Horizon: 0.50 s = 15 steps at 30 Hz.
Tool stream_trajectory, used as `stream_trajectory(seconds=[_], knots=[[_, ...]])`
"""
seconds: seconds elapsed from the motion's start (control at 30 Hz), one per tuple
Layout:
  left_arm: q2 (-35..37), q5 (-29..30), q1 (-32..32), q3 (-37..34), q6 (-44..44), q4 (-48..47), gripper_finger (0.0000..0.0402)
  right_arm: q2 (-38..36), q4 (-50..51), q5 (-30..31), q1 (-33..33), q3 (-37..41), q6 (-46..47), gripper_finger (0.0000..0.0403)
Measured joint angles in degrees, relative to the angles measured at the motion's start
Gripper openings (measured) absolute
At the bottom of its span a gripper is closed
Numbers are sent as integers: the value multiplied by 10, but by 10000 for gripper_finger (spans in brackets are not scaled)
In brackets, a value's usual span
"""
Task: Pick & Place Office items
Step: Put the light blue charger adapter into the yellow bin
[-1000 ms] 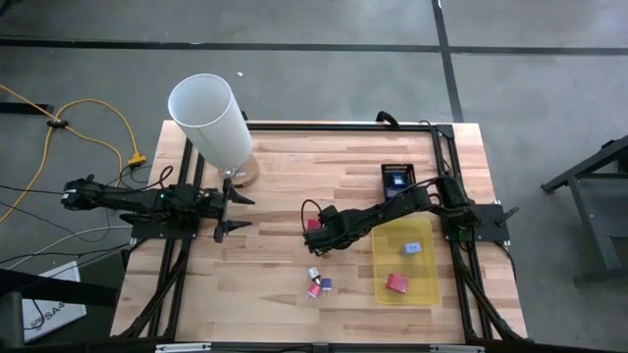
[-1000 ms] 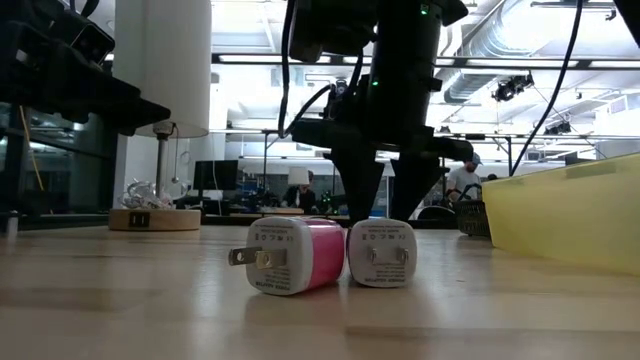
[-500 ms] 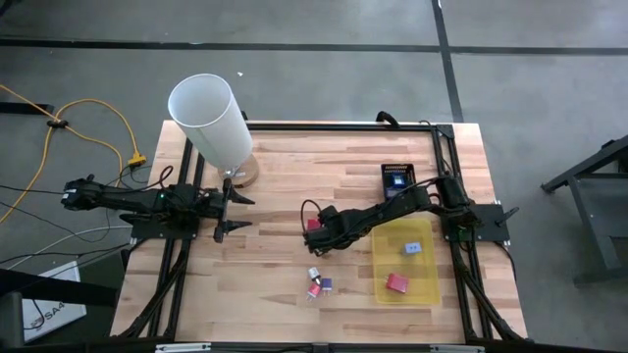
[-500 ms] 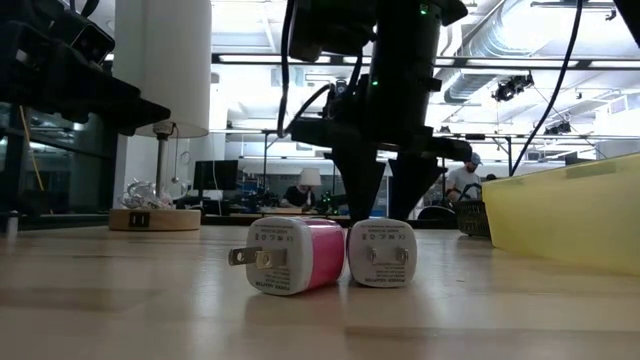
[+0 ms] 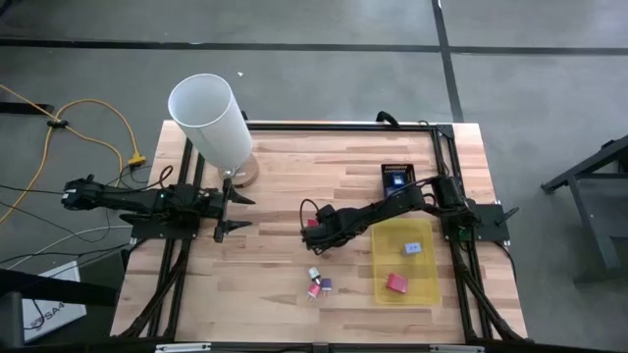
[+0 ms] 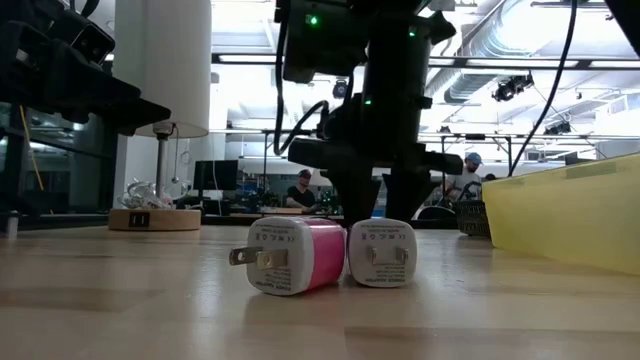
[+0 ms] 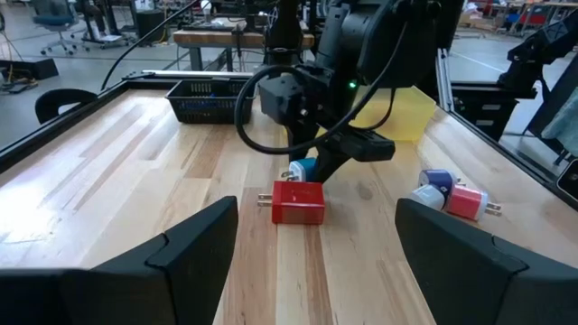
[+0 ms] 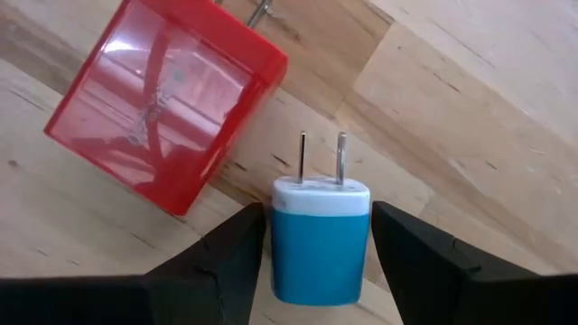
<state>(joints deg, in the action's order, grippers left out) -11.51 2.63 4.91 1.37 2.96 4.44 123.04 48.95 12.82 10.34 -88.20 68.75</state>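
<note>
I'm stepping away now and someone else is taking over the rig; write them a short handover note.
Right gripper: mid-table, fingers still part open around a blue charger plug, which lies beside a red plug.
Left gripper: open, empty, waiting at the table's left side.
Done: a red piece and a small light piece lie in the yellow tray.
Left: the blue and red plugs, plus the pink plug, white plug and a blue one near the front edge.
</note>
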Motion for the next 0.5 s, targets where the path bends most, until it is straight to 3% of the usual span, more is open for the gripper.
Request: stream_trajectory(seconds=[0.5], knots=[[-1,0,0,0,0,4,293,-2,3,5,0,1,0,197]])
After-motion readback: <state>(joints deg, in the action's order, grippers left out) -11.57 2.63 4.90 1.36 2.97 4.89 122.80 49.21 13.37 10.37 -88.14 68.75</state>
